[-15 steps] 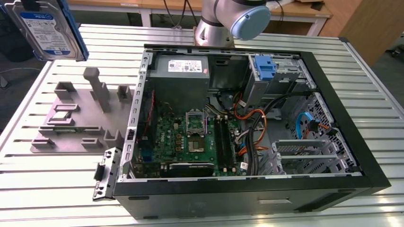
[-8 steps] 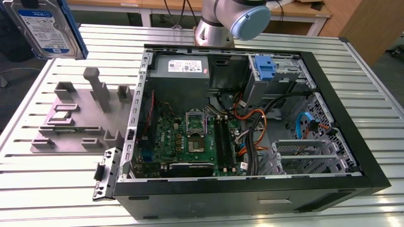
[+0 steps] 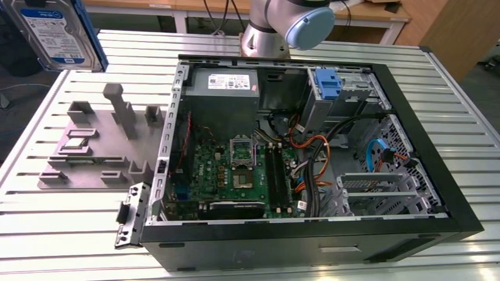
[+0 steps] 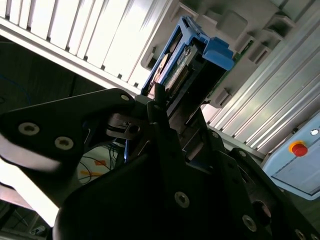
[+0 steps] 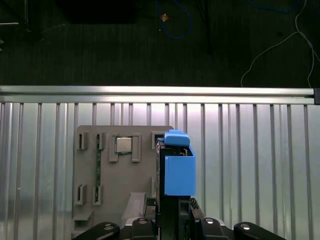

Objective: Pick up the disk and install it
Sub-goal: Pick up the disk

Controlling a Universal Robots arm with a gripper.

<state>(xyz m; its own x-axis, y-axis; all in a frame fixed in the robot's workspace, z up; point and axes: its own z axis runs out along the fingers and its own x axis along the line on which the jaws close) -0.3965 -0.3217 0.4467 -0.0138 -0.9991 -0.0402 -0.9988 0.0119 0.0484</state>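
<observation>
The disk [image 3: 58, 32], a silver hard drive with a blue-and-white label and a blue plastic frame, sits in the upper corner on the exterior view's left, standing on edge and well apart from the open computer case [image 3: 312, 249].

In the second wrist view the gripper [image 4: 177, 107] is clamped on the disk [image 4: 185, 65]: its 2 black fingers [image 4: 161, 125] press against the drive's flat sides, and the blue frame sticks out beyond them.

In the first wrist view the disk [image 5: 179, 172] appears edge-on, rising out of the gripper [image 5: 172, 210], with the blue frame facing the camera. Behind it lies a grey fixture [image 5: 115, 185] with raised slots, 1 of them holding a square processor chip [image 5: 125, 145].

In the exterior view the same grey fixture [image 3: 86, 158] rests on the slatted metal table [image 3: 62, 234], just beside the case on the exterior view's left. The case lies on its side with the green motherboard [image 3: 234, 170] exposed. A bare blue bracket [image 3: 329, 85] sits in a bay at the upper right of the case interior. The grey and pale blue arm [image 3: 285, 23] stands at the top centre, behind the case.
</observation>
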